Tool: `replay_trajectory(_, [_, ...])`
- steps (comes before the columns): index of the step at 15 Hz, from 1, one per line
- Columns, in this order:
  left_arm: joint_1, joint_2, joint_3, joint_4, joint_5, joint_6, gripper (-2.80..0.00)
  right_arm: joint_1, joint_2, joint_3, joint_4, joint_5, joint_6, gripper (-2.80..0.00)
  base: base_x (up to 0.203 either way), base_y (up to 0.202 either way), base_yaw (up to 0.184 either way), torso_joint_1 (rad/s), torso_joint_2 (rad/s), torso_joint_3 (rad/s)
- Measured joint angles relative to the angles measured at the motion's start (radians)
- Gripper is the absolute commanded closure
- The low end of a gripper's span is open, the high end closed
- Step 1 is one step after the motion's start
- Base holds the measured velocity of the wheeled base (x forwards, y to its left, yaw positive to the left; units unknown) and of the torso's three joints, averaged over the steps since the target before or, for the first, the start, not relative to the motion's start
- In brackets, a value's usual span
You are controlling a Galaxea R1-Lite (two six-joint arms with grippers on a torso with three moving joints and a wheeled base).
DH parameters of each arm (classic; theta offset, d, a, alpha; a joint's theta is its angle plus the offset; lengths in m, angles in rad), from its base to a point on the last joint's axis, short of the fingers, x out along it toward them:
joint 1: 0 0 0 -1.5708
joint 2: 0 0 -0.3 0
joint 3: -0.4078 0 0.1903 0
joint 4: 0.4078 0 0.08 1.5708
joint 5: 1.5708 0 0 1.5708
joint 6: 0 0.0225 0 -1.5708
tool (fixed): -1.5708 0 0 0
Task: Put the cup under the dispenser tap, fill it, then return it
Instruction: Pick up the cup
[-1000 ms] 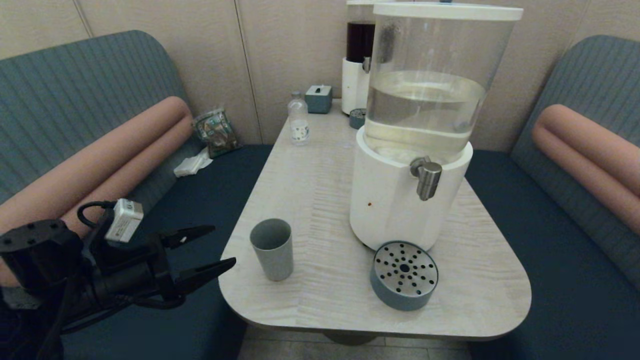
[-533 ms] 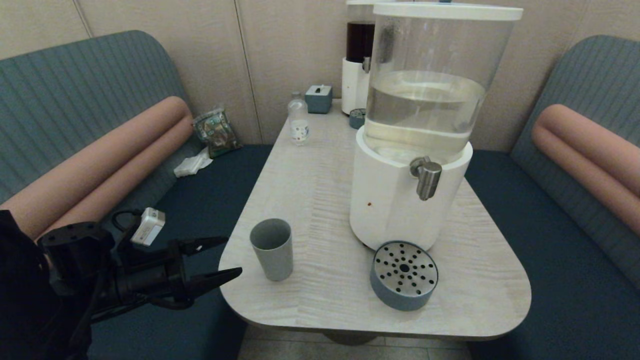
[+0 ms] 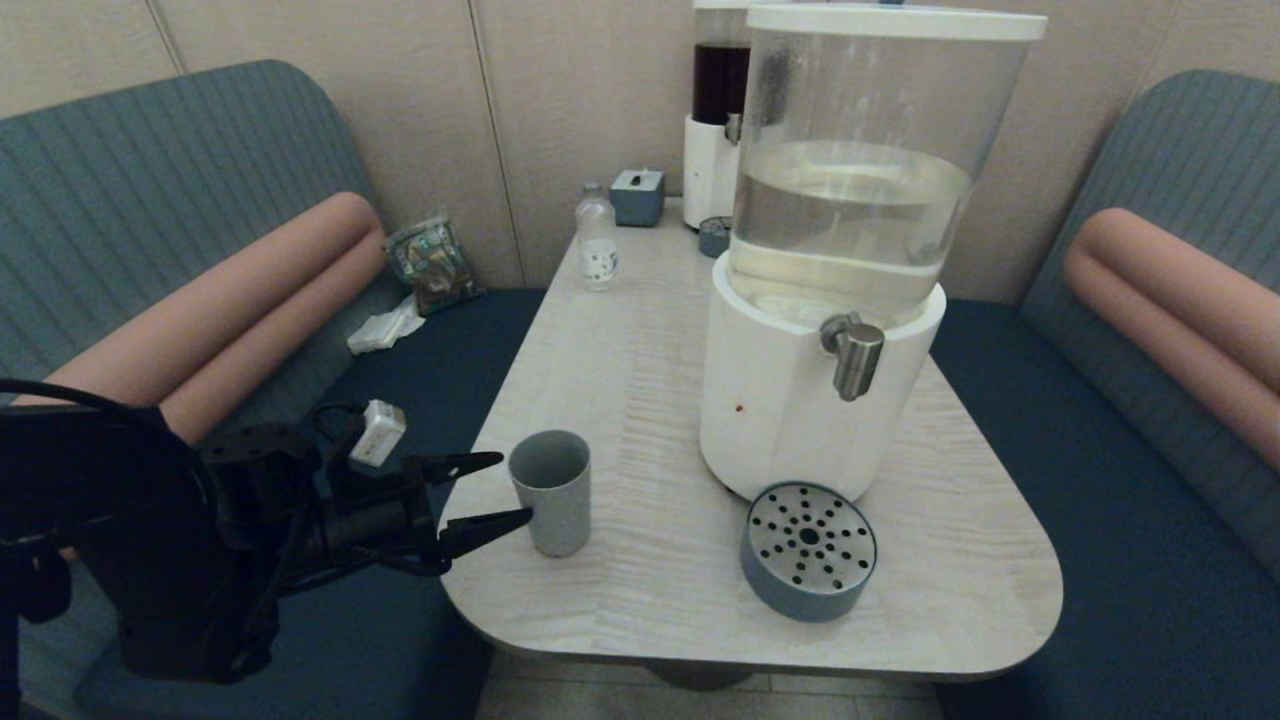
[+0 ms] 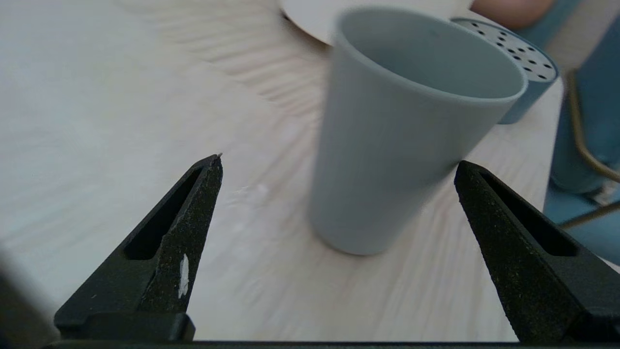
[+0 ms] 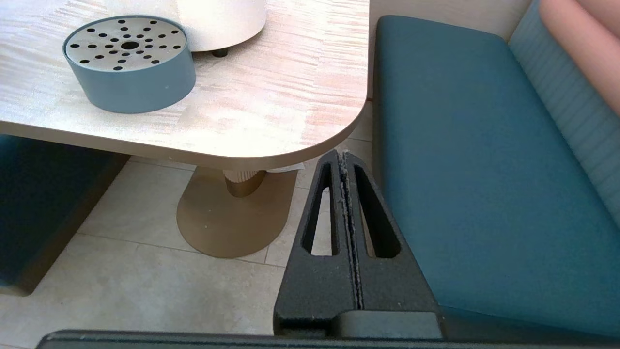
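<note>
The grey-green cup [image 3: 550, 490] stands upright and empty near the table's front left edge, left of the drip tray. My left gripper [image 3: 512, 488] is open at the cup's left side, its fingertips over the table edge. In the left wrist view the cup [image 4: 402, 131] fills the space just beyond the open left gripper [image 4: 339, 162], with the near fingertip [image 3: 525, 516] close against its wall. The steel dispenser tap [image 3: 857, 360] juts from the big white-based dispenser [image 3: 780, 420] above the round perforated drip tray [image 3: 808, 550]. My right gripper [image 5: 344, 156] is shut, parked low by the table's front right corner.
At the table's far end stand a narrower dispenser with dark liquid [image 3: 715, 120], a small bottle [image 3: 597, 240] and a grey box [image 3: 637, 197]. A bag [image 3: 432, 262] and tissue [image 3: 385, 328] lie on the left bench. The blue bench seat [image 5: 465, 160] flanks my right gripper.
My left arm has swung right and forward, bringing its open fingers from beside the table to the cup's left side. The cup has shifted slightly to the right.
</note>
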Motion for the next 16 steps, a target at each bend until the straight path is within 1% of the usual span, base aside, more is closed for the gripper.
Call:
replay_trajectory(2, [-0.040, 0.014, -0.011, 0.000, 0.007, -0.004, -2.80, 0.000, 0.000, 0.000, 0.000, 0.000, -0.001, 0.00, 0.000, 0.000, 0.000, 0.000, 0.00, 0.000])
replay_trajectory(4, [-0.070, 0.022, -0.033, 0.000, 0.029, -0.009, -2.80, 0.000, 0.000, 0.000, 0.000, 0.000, -0.001, 0.00, 0.000, 0.000, 0.000, 0.000, 0.00, 0.000])
replay_trajectory(9, [-0.106, 0.076, -0.115, 0.000, 0.059, -0.023, -2.80, 0.000, 0.000, 0.000, 0.000, 0.000, -0.001, 0.00, 0.000, 0.000, 0.000, 0.000, 0.00, 0.000])
replay_trajectory(10, [-0.110, 0.087, -0.130, 0.000, 0.060, -0.026, 0.00, 0.000, 0.000, 0.000, 0.000, 0.000, -0.001, 0.00, 0.000, 0.000, 0.000, 0.000, 0.00, 0.000])
replay_trajectory(12, [-0.115, 0.099, -0.157, 0.000, 0.065, -0.030, 0.00, 0.000, 0.000, 0.000, 0.000, 0.000, -0.001, 0.00, 0.000, 0.000, 0.000, 0.000, 0.00, 0.000])
replay_trajectory(13, [-0.118, 0.100, -0.164, 0.000, 0.078, -0.033, 0.00, 0.000, 0.000, 0.000, 0.000, 0.000, -0.001, 0.00, 0.000, 0.000, 0.000, 0.000, 0.00, 0.000])
replay_trajectory(16, [-0.129, 0.099, -0.169, 0.000, 0.088, -0.034, 0.00, 0.000, 0.000, 0.000, 0.000, 0.000, -0.001, 0.00, 0.000, 0.000, 0.000, 0.000, 0.00, 0.000])
